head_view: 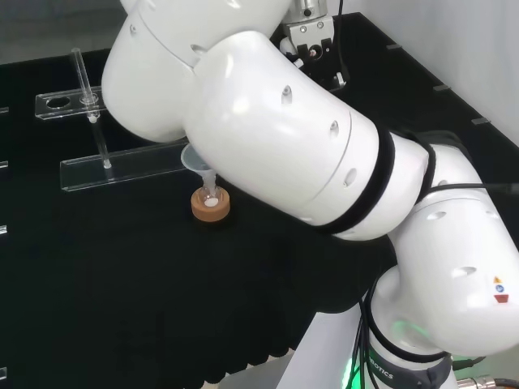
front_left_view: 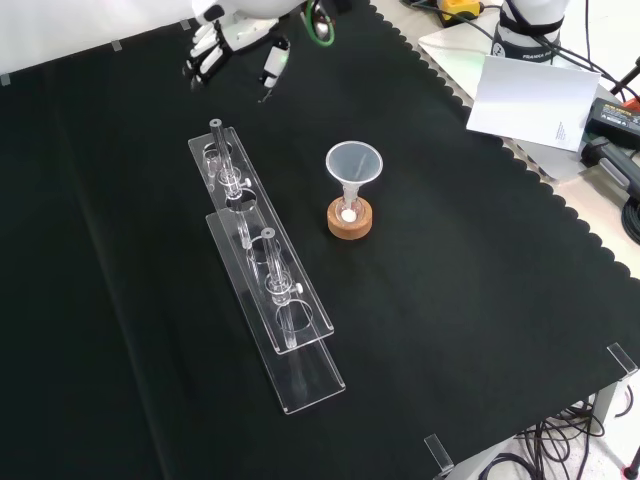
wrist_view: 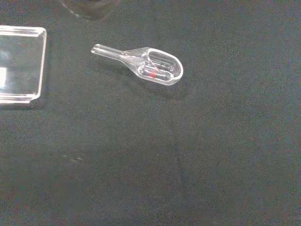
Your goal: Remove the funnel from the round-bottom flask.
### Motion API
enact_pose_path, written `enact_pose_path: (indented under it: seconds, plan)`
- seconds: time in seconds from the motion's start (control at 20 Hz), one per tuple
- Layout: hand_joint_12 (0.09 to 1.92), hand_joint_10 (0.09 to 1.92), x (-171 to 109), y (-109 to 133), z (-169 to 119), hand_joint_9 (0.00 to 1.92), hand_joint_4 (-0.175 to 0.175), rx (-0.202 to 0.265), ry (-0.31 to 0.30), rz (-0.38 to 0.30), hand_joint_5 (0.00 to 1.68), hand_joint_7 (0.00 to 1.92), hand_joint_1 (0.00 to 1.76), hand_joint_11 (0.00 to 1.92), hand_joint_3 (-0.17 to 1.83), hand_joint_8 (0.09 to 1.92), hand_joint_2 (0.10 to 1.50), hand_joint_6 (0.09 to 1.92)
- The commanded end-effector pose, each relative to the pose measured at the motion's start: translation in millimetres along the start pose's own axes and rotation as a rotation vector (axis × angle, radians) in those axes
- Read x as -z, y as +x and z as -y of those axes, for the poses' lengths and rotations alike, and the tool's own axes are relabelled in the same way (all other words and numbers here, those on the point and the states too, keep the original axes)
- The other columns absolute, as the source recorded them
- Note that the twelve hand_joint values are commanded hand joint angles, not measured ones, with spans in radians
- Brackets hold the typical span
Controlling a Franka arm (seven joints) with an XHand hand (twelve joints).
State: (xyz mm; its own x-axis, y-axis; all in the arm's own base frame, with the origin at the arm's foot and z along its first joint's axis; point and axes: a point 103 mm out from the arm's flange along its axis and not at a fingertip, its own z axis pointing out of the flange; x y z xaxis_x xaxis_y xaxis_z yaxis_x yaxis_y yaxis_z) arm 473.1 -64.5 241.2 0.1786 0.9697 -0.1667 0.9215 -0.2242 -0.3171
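Funnel (front_left_view: 354, 163): seated in flask on cork ring (front_left_view: 349, 219); untouched
Robot hand (front_left_view: 222, 44): fingers relaxed, empty; well apart
Advice: rim to be pinched; lifted straight up

Funnel (front_left_view: 354, 163): clear, wide mouth up, upright, stem down in the neck of the round-bottom flask (front_left_view: 349, 208). Flask small, clear, seated on a cork ring (front_left_view: 350, 222). Cork ring sits just right of the clear rack (front_left_view: 262, 262) in the front view.

text: none can be read | arm base (head_view: 389, 369): small print (too small to tell) | white card (front_left_view: 530, 100): faint mark, not legible
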Motion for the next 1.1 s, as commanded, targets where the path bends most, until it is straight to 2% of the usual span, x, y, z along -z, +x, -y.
enact_pose_path:
  seconds: [0.05,0.25,0.55,0.9,1.1]
  plan:
    - [1.34,0.67,13,3,48,0.35,-0.037,-0.013,-0.032,-0.017,0.35,0.07,0.82,0.26,-0.17,0.67,0.92,0.14]
    - [1.35,0.67,16,6,71,0.36,-0.037,-0.012,-0.038,-0.027,0.36,0.07,0.82,0.26,-0.17,0.67,0.92,0.13]
    - [1.35,0.67,18,22,111,0.38,-0.038,0.010,0.011,-0.021,0.31,0.07,0.80,0.28,-0.17,0.66,0.93,0.10]
    - [1.37,0.67,17,67,153,0.37,-0.048,0.063,0.007,-0.014,0.26,0.04,0.76,0.31,-0.17,0.65,0.93,0.09]
    - [1.38,0.67,15,95,167,0.36,-0.052,0.113,0.023,-0.005,0.24,0.03,0.74,0.32,-0.17,0.65,0.92,0.09]
